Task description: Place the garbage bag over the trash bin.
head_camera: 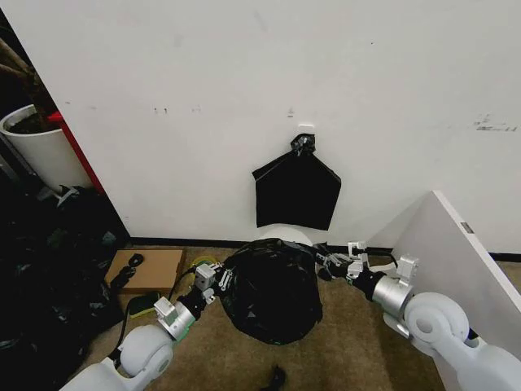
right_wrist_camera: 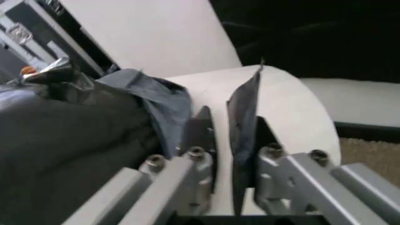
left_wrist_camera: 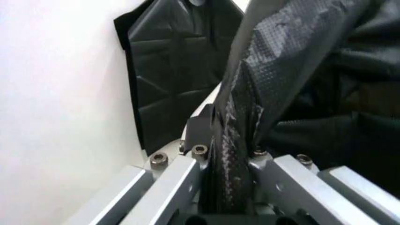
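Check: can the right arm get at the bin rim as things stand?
Probably yes. The right tool is already at the bin, its fingers parted around an edge of the bag right against the white rim. The bag covers most of the bin; the far rim stays bare.

No readable text, label, brand or number anywhere.

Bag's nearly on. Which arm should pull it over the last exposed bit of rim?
Probably right. The right pincer is parted around the bag edge beside the bare bin rim at the back; the left pincer grips the bag's left side, already covered.
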